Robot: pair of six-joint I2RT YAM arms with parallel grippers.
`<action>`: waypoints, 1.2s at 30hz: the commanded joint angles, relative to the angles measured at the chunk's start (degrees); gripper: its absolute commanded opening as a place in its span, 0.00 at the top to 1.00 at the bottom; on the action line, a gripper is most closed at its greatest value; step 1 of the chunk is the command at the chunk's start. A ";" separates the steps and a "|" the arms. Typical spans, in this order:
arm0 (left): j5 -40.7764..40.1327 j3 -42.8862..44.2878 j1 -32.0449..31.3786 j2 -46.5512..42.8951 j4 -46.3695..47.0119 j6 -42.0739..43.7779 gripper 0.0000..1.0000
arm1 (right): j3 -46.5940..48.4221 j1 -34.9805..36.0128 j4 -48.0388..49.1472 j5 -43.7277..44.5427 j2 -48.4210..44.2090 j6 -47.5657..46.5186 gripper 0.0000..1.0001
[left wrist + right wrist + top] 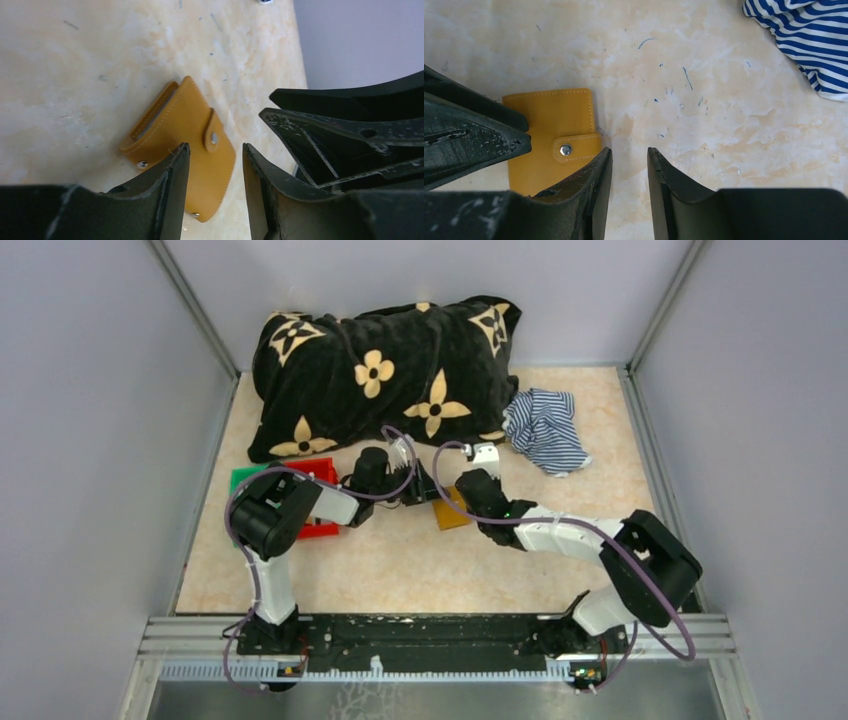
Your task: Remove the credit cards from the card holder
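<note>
The card holder (pixel 447 512) is a tan-orange wallet lying flat on the table, folded shut with its snap tab fastened. No credit cards show in any view. My left gripper (pixel 428 497) is open and empty just left of the wallet, whose near corner lies between and beyond the fingertips in the left wrist view (pixel 216 146). The wallet (pixel 190 120) rests on the table there. My right gripper (pixel 463 492) is open and empty over bare table beside the wallet's right edge (pixel 629 150). The wallet (pixel 551 120) lies left of its fingers.
A black cushion with beige flowers (pixel 380 370) fills the back. A striped blue-white cloth (pixel 545 428) lies at the back right, and also shows in the right wrist view (pixel 809 40). Red (pixel 322 472) and green (pixel 243 480) bins stand left, partly behind the left arm.
</note>
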 commanded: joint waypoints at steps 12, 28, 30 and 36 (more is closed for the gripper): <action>-6.29 1.89 -0.34 4.48 -9.35 5.08 0.72 | 7.62 -0.01 4.97 -4.20 8.77 -7.94 0.66; -8.60 4.34 -0.41 6.11 -14.00 6.22 1.00 | 9.21 0.04 5.07 -12.31 13.06 -6.93 0.55; -8.65 4.40 -0.41 6.11 -14.16 6.32 1.00 | 9.95 0.03 3.74 -12.36 15.67 -6.93 0.55; -8.53 4.38 -0.41 5.48 -14.40 6.47 1.00 | 10.91 0.00 0.75 -10.10 17.03 -5.49 0.65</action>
